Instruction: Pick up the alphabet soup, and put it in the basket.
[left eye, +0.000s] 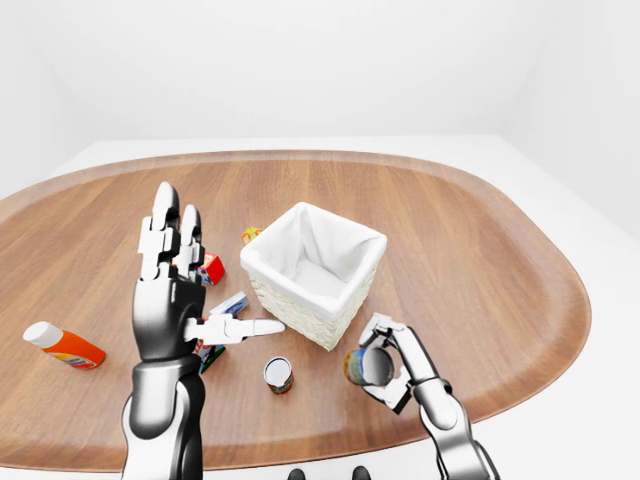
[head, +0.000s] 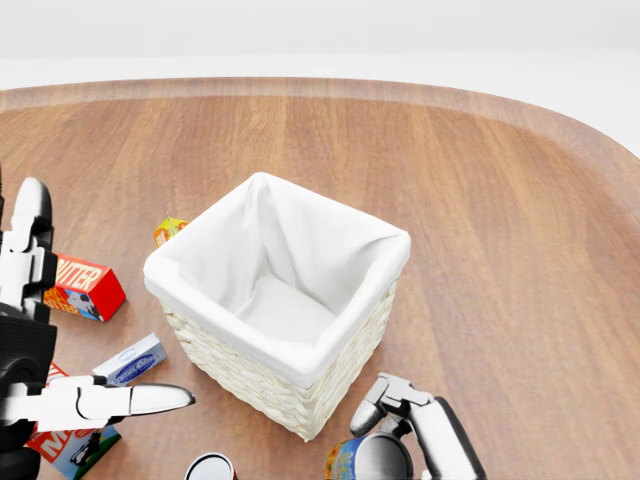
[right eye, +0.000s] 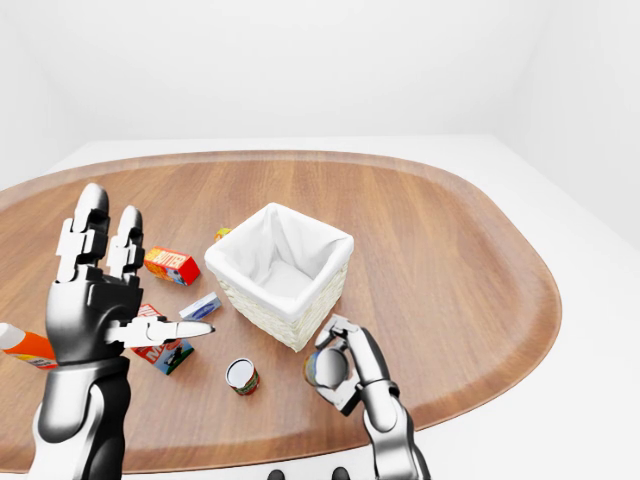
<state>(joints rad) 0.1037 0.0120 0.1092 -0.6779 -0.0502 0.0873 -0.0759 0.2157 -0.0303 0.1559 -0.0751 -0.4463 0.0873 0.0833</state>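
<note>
The alphabet soup can (left eye: 366, 367) is in my right hand (left eye: 386, 362), whose fingers close round it. The can is tipped so that its metal end faces the camera. It is low over the wooden table (left eye: 480, 280), just below and right of the basket's near corner; it also shows at the bottom of the head view (head: 365, 460). The white-lined wicker basket (left eye: 298, 313) stands upright and looks empty at the table's middle. My left hand (left eye: 215, 275) is open and raised, left of the basket, holding nothing.
A small can (left eye: 278, 375) stands below the basket. A red box (left eye: 209, 268), a blue-white box (left eye: 229, 305) and a yellow box (left eye: 250, 235) lie left of the basket. An orange bottle (left eye: 63, 345) lies at far left. Another box (right eye: 160, 351) lies under my left hand.
</note>
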